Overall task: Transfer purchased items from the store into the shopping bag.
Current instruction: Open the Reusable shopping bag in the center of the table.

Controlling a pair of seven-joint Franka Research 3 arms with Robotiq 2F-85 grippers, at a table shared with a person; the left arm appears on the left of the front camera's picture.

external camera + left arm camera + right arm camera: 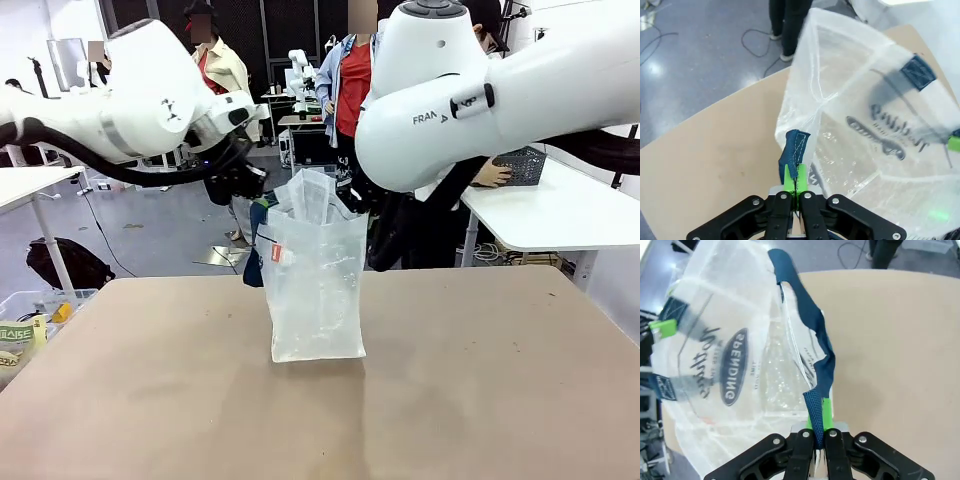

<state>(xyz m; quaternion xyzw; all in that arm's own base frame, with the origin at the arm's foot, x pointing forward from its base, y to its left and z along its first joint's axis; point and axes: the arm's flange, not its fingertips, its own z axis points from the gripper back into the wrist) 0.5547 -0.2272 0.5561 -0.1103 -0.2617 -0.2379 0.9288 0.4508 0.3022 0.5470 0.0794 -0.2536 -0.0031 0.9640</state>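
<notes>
The shopping bag (316, 290), translucent white with a small red tag (277, 254), stands upright at mid-table. My left gripper (256, 192) is at the bag's top left edge. In the left wrist view it (796, 176) is shut on a dark blue strap handle (794, 145). My right gripper (357, 203) is at the bag's top right edge, and in the right wrist view it (819, 421) is shut on the other blue strap (810, 320). Between them the bag's mouth is held apart. The store (522, 165), a dark lattice basket, sits on a far white table. The purchased items are out of view.
A person's hand (490, 176) rests beside the basket on the white side table (560, 215). A clear bin (35, 312) with packets sits off the tan table's left edge. The tan tabletop (450, 400) around the bag is bare. People stand behind the far edge.
</notes>
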